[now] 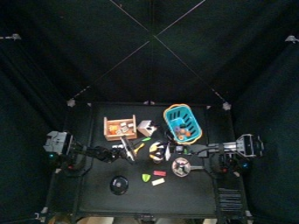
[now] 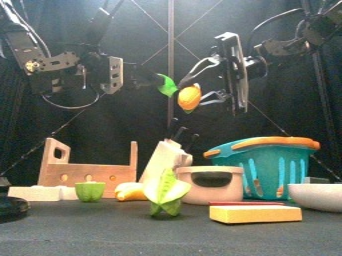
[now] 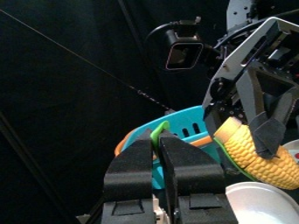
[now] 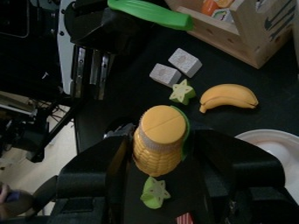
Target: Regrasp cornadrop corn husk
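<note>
On the black counter [image 2: 134, 212], nearest the front, lie a flat yellow sponge-like block [image 2: 254, 212], a small green star fruit half, a smooth yellow banana [image 2: 130, 191] and a green star-shaped piece [image 2: 166, 206], with a round grey pot [image 2: 213, 184] just behind. Farther back stand the slatted turquoise basket [image 2: 263, 165] and a notched wooden rack [image 2: 83, 170]. Above them, the right gripper [image 4: 162, 156] has its jaws clenched on a ribbed yellow corn cob [image 4: 162, 138], held in the air. The left gripper [image 3: 162, 150] pinches the corn husk [image 3: 162, 131], here a thin green leaf, between its 2 closed jaws beside the cob.
</note>
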Robot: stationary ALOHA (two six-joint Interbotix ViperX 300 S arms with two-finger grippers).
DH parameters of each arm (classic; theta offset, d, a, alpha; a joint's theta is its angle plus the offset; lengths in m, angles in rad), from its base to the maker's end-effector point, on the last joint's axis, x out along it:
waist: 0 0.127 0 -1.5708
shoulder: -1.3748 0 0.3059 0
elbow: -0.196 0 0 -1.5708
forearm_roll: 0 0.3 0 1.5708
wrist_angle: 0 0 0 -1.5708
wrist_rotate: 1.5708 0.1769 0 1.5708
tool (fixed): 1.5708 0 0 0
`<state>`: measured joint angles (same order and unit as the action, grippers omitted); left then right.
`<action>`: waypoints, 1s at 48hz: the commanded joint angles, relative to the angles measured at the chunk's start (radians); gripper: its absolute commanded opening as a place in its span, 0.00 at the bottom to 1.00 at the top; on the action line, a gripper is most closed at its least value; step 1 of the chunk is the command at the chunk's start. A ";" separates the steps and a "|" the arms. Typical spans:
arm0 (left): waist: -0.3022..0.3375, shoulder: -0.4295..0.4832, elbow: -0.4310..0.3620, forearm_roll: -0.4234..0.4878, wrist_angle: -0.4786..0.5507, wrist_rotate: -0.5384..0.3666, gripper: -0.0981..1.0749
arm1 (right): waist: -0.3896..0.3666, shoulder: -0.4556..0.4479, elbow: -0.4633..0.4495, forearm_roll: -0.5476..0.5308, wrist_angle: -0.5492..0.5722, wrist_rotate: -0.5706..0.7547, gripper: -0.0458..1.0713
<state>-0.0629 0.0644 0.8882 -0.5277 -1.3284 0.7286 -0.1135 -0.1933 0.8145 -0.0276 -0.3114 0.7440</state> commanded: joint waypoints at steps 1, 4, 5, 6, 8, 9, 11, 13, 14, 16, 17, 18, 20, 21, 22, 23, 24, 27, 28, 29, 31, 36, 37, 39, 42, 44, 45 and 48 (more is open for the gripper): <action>0.002 -0.015 -0.008 0.000 -0.011 -0.002 0.36 | 0.005 -0.025 -0.014 -0.002 -0.003 -0.002 0.60; 0.002 -0.014 -0.006 -0.002 -0.008 -0.002 0.36 | 0.012 -0.044 -0.009 0.005 0.008 0.000 0.60; 0.002 -0.014 -0.008 0.000 -0.006 -0.003 0.36 | 0.015 -0.057 -0.006 0.005 0.014 0.000 0.60; 0.002 -0.012 -0.008 0.000 -0.005 -0.005 0.36 | 0.017 -0.067 -0.003 0.005 0.020 0.000 0.60; 0.002 -0.009 -0.012 0.002 0.005 -0.006 0.36 | 0.021 -0.095 0.008 0.002 0.037 -0.002 0.60; 0.002 -0.006 -0.014 0.002 0.009 -0.006 0.36 | 0.023 -0.107 0.012 -0.002 0.043 -0.002 0.60; 0.002 -0.002 -0.021 0.005 0.020 -0.006 0.36 | 0.026 -0.141 0.031 -0.002 0.058 -0.002 0.60; 0.002 0.009 -0.038 0.011 0.041 -0.006 0.36 | 0.028 -0.170 0.049 0.000 0.071 -0.002 0.60; 0.002 0.014 -0.046 0.014 0.054 -0.006 0.36 | 0.028 -0.186 0.058 0.005 0.077 -0.002 0.60; 0.003 0.025 -0.064 0.023 0.080 -0.006 0.36 | 0.029 -0.215 0.081 0.008 0.086 -0.002 0.60; 0.005 0.029 -0.075 0.028 0.095 -0.006 0.36 | 0.028 -0.238 0.098 0.011 0.092 -0.002 0.60; 0.006 0.038 -0.091 0.034 0.117 -0.006 0.36 | 0.028 -0.253 0.107 0.012 0.097 -0.002 0.60; 0.008 0.049 -0.110 0.041 0.150 -0.008 0.36 | 0.028 -0.285 0.129 0.018 0.104 -0.002 0.60; 0.011 0.055 -0.121 0.043 0.166 -0.008 0.36 | 0.028 -0.310 0.143 0.023 0.107 -0.002 0.60; 0.012 0.064 -0.140 0.044 0.190 -0.008 0.36 | 0.028 -0.327 0.150 0.025 0.110 -0.002 0.60; 0.014 0.071 -0.150 0.044 0.209 -0.008 0.36 | 0.028 -0.345 0.158 0.023 0.115 -0.002 0.60; 0.017 0.077 -0.161 0.044 0.224 -0.008 0.36 | 0.028 -0.362 0.167 0.021 0.118 -0.002 0.60; 0.025 0.098 -0.202 0.044 0.281 -0.012 0.36 | 0.026 -0.423 0.190 0.012 0.123 -0.006 0.60; 0.026 0.106 -0.213 0.044 0.296 -0.015 0.36 | 0.026 -0.442 0.196 0.009 0.126 -0.008 0.60; 0.029 0.110 -0.225 0.044 0.313 -0.020 0.36 | 0.025 -0.457 0.201 0.003 0.126 -0.006 0.60; 0.032 0.123 -0.250 0.046 0.347 -0.032 0.36 | 0.017 -0.499 0.210 -0.011 0.129 -0.003 0.60; 0.046 0.164 -0.322 0.052 0.436 -0.080 0.36 | -0.011 -0.569 0.227 -0.029 0.144 -0.003 0.60; 0.051 0.172 -0.334 0.054 0.446 -0.087 0.36 | -0.015 -0.580 0.230 -0.031 0.149 -0.003 0.60; 0.055 0.190 -0.357 0.063 0.465 -0.103 0.36 | -0.028 -0.601 0.236 -0.032 0.156 -0.003 0.60; 0.064 0.216 -0.390 0.083 0.494 -0.115 0.36 | -0.049 -0.629 0.252 -0.032 0.169 -0.003 0.60; 0.072 0.236 -0.416 0.101 0.523 -0.121 0.36 | -0.060 -0.638 0.259 -0.032 0.173 -0.003 0.60; 0.074 0.244 -0.426 0.109 0.535 -0.123 0.36 | -0.066 -0.641 0.261 -0.032 0.176 -0.003 0.60; 0.083 0.268 -0.462 0.127 0.583 -0.123 0.36 | -0.080 -0.643 0.267 -0.034 0.186 -0.003 0.60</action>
<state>0.0061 0.3221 0.4878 -0.4249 -0.7915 0.6075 -0.1764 -0.8330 1.0876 -0.0598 -0.1304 0.7440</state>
